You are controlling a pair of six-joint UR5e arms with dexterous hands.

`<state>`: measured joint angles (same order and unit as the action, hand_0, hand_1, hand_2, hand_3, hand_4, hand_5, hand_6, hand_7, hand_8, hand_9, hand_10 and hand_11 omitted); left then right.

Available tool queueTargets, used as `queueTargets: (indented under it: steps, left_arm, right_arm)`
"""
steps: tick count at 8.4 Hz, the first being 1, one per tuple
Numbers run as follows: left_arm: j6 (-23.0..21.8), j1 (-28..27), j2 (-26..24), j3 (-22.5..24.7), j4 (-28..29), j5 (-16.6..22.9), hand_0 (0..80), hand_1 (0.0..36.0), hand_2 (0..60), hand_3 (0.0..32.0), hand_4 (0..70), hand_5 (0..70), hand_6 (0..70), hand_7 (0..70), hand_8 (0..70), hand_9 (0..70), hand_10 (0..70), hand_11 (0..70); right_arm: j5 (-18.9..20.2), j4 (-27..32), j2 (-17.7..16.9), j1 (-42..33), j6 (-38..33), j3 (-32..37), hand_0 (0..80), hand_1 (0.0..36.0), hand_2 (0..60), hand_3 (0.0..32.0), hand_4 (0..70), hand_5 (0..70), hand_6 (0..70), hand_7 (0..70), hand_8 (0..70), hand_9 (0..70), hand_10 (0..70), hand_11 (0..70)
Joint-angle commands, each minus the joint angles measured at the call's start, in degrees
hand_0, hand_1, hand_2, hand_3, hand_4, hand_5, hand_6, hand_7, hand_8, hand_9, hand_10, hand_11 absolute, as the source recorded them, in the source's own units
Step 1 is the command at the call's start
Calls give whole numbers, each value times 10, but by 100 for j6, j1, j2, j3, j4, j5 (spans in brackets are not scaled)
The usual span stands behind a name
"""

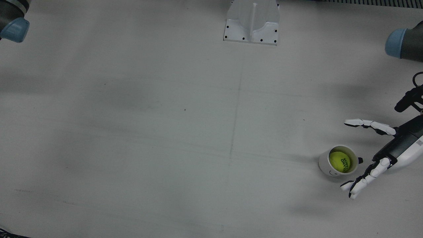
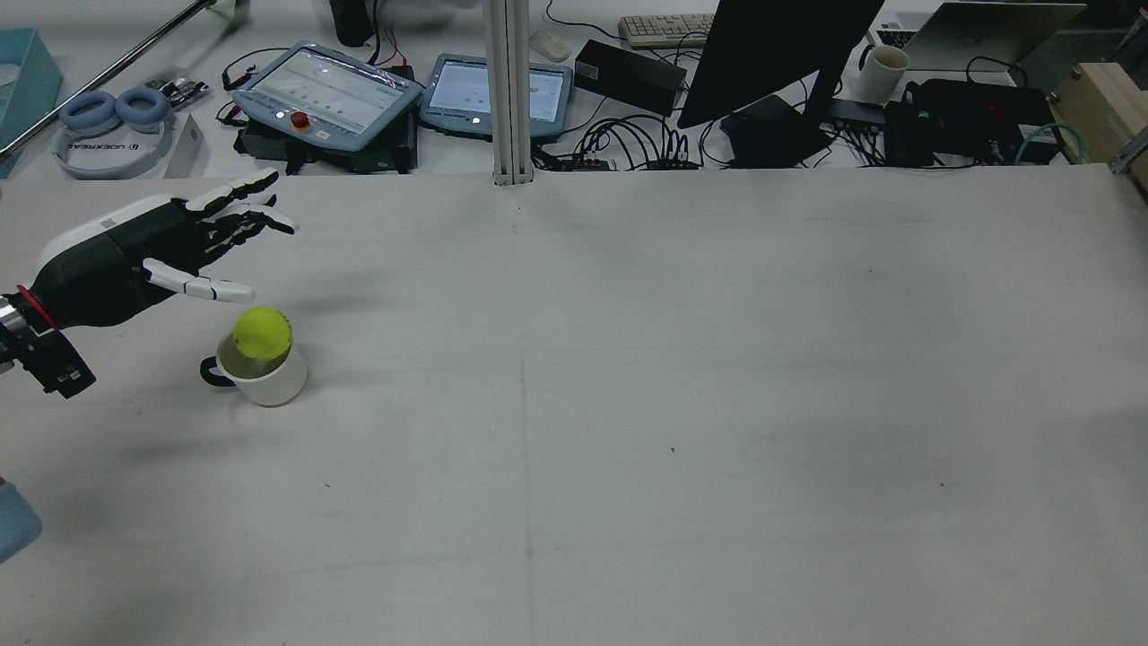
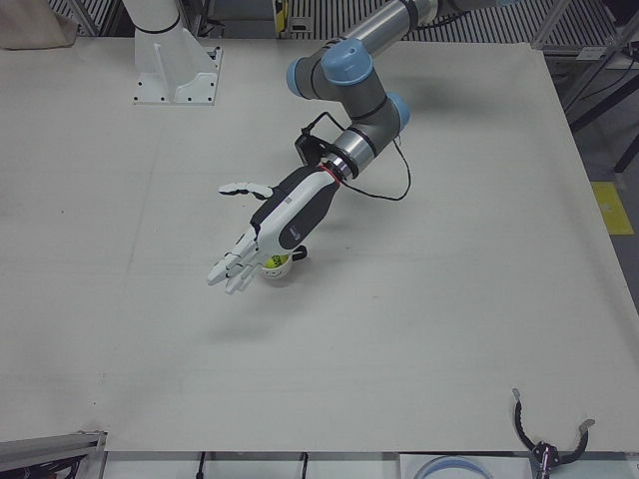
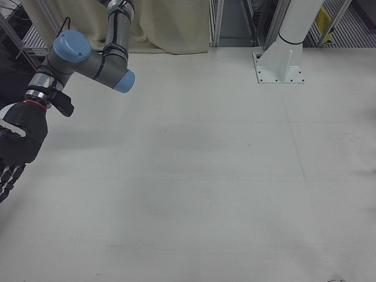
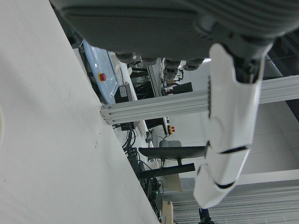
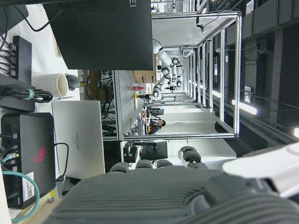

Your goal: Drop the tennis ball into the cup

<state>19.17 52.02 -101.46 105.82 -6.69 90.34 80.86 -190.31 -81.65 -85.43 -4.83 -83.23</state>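
A yellow-green tennis ball (image 1: 340, 161) sits in the mouth of a white cup (image 1: 325, 165) with a dark handle, well in from the table's edges on my left side. In the rear view the ball (image 2: 262, 334) stands out above the cup's rim (image 2: 273, 386). My left hand (image 1: 393, 145) is open and empty, fingers spread on either side of the cup without touching it. It hovers above and behind the cup in the rear view (image 2: 134, 242) and covers part of the cup (image 3: 281, 273) in the left-front view (image 3: 285, 215). My right hand (image 4: 14, 150) hangs open and empty at the right-front view's left edge.
A white mounting pedestal (image 1: 251, 21) stands at the table's robot-side edge. Beyond the far edge in the rear view lie tablets (image 2: 327, 90), a monitor (image 2: 771, 54) and cables. The left arm reaches in over the table's robot-side edge.
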Motion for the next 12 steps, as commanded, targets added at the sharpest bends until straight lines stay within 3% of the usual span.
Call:
queueTargets:
  steps: [1,2,3,4,5,6,9,12]
  left_arm:
    - [-45,19,-5,9,1,1,586,320,155,0,0,47,4,151,0,16,0,0]
    - [-193,141,-32,61,-52,9,590,326,170,0,0,45,0,163,0,18,0,0]
    - [-299,690,-75,122,-461,10,599,335,194,0,0,57,14,173,0,20,0,3]
    - [-291,1061,-84,36,-604,36,624,340,194,0,0,86,111,170,16,20,0,10]
    - [-283,1335,-137,-174,-719,36,673,358,131,0,0,64,11,198,0,25,0,13]
    - [-283,1711,-381,-515,-920,36,773,360,110,0,0,78,22,184,0,22,0,9]
    - [-283,2382,-1163,-1640,-861,80,786,360,116,0,0,80,22,184,0,22,0,8]
    - [-318,2901,-1095,-2091,-729,80,800,360,102,0,0,75,0,174,0,20,0,12]
  right_arm:
    - [0,3,0,0,0,0,0,0,0,0,0,0,0,0,0,0,0,0]
    - [0,3,0,0,0,0,0,0,0,0,0,0,0,0,0,0,0,0]
    - [0,-6,0,0,0,0,0,0,0,0,0,0,0,0,0,0,0,0]
    - [0,-6,0,0,0,0,0,0,0,0,0,0,0,0,0,0,0,0]
    - [0,3,0,0,0,-9,0,0,0,0,0,0,0,0,0,0,0,0]
    - [0,3,0,0,0,0,0,0,0,0,0,0,0,0,0,0,0,0]
    - [0,-6,9,0,0,-9,0,0,0,0,0,0,0,0,0,0,0,0]
    - [0,-6,0,0,0,-18,0,0,0,0,0,0,0,0,0,0,0,0]
